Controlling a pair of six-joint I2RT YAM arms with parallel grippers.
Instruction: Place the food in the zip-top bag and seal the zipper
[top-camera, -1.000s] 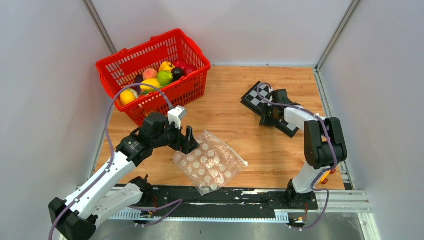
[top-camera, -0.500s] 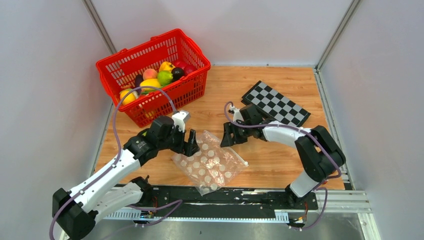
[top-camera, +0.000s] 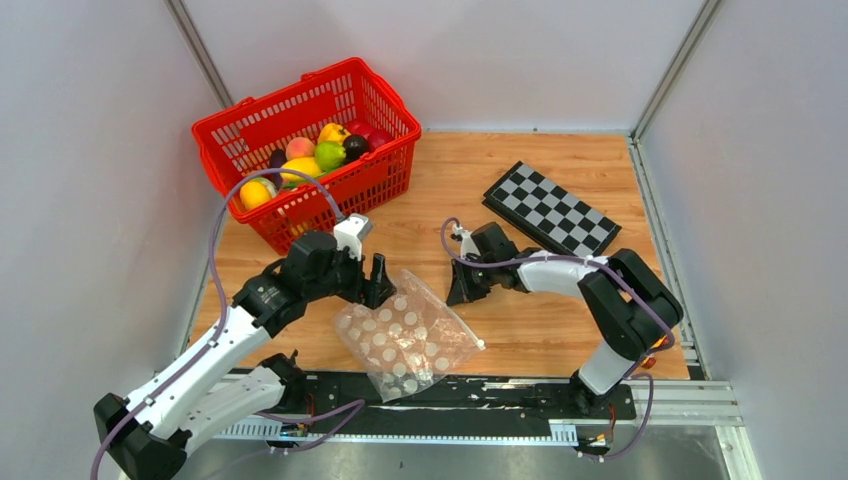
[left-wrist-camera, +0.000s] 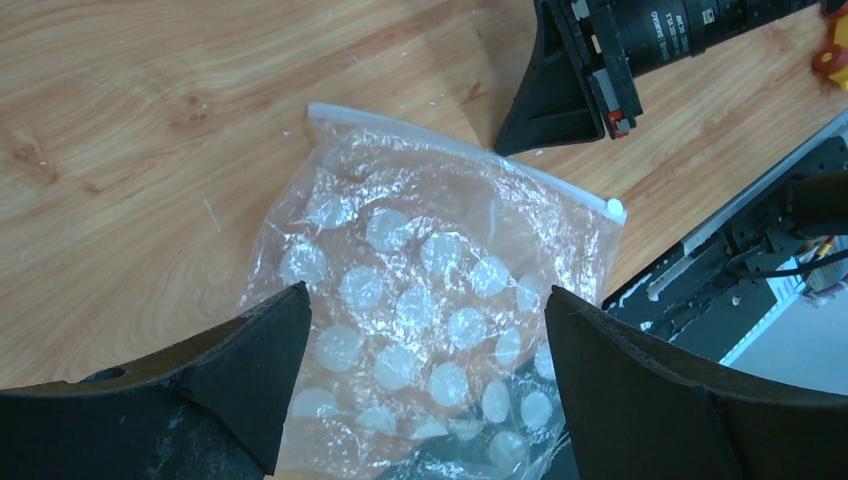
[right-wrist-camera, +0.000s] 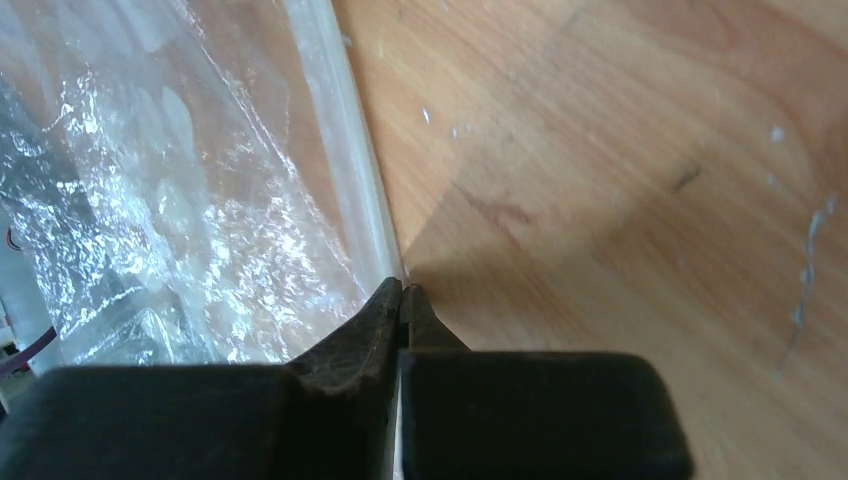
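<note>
Since the zip-top bag (top-camera: 408, 335) lying flat on the desk (top-camera: 540, 325) is light, limp and slippery, I'd grip its stiffer zipper (left-wrist-camera: 460, 155), where my right pincer (right-wrist-camera: 400, 300) sits pressed shut, grip unclear, while my left pincer (left-wrist-camera: 425, 300) hangs wide apart above it.

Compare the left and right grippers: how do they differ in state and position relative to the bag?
The left gripper is wide open; the right gripper is shut. The left gripper hangs over the body of the zip-top bag, gripping nothing; the right gripper's tips meet on the zipper at the mouth edge, apparently pinching it. Shared: both point at the bag; neither holds food.
</note>
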